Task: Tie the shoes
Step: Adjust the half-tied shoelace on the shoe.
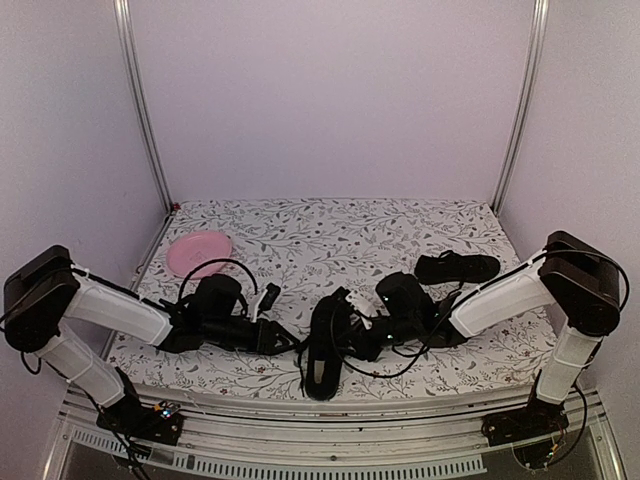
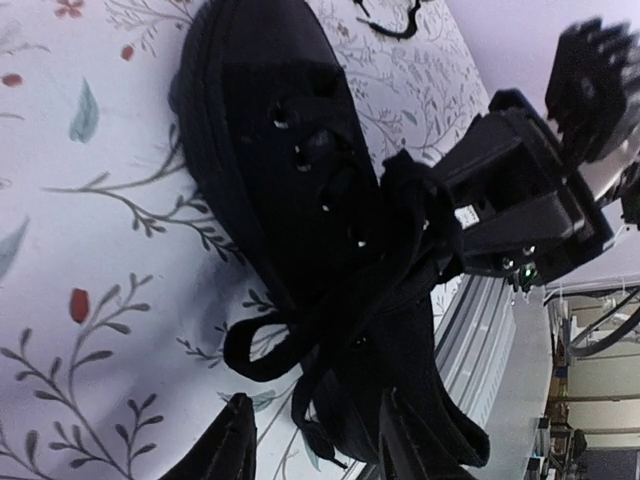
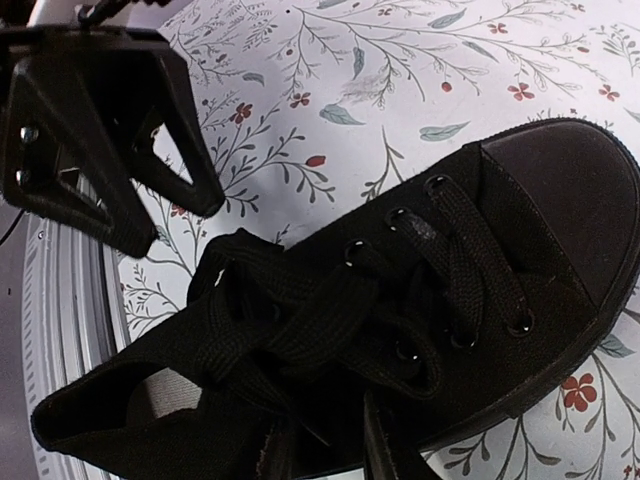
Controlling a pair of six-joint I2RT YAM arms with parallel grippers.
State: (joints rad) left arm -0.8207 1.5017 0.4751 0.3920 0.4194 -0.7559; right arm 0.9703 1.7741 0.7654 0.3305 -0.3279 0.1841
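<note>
One black shoe lies near the table's front edge, between both grippers, toe pointing away from the arms. Its mate rests further back on the right. In the left wrist view the near shoe shows a lace loop. My left gripper stands open beside the shoe, a loose lace end hanging between its fingers. In the right wrist view my right gripper sits low over the knotted laces of the shoe. Its fingers are close together with black lace between them; any pinch is hidden.
A pink plate lies at the back left on the flowered tablecloth. The metal front rail runs just below the near shoe. Black cables loop off both wrists. White walls close in three sides.
</note>
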